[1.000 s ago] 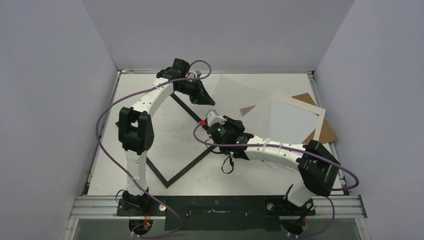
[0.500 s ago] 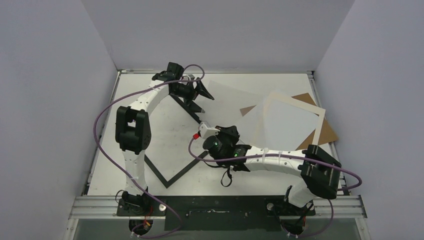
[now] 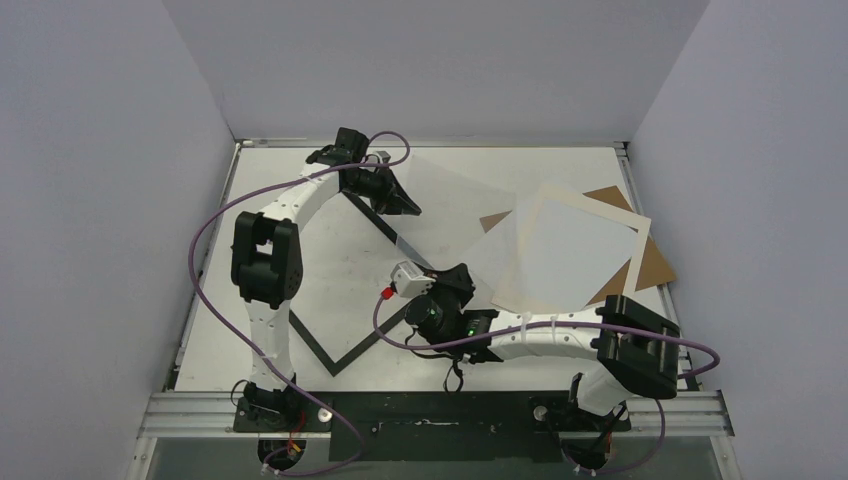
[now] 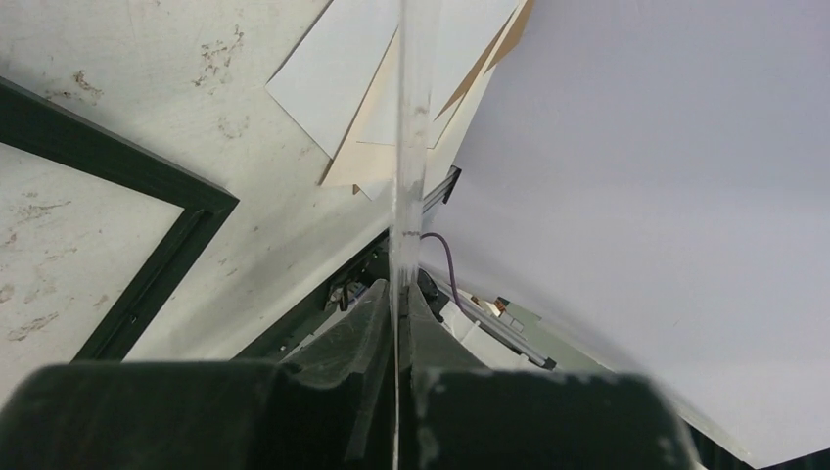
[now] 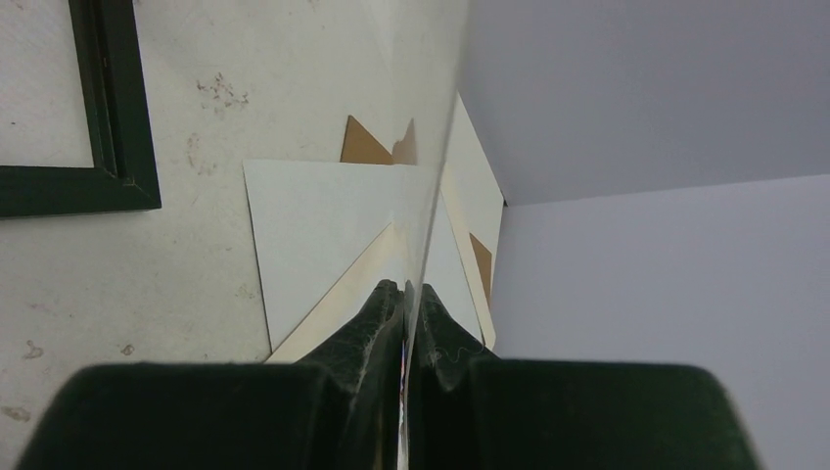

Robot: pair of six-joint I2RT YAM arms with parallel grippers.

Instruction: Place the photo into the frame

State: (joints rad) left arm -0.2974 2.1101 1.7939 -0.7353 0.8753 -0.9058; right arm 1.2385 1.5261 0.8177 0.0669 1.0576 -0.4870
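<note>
clear sheet (image 3: 458, 215) pinched edge-on in left gripper (image 4: 396, 291); right gripper (image 5: 403, 290) likewise

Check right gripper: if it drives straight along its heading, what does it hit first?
Probably the pale sheet on the cream mat: the right gripper, shut on a clear sheet, points at that stack. Height is unclear; it might pass above.

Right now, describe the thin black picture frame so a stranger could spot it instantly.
Start at the pale table; on its left half the thin black rectangular picture frame lies flat, turned like a diamond. It is the only dark open outline; the neighbours to its right are a cream board and brown cardboard.
</note>
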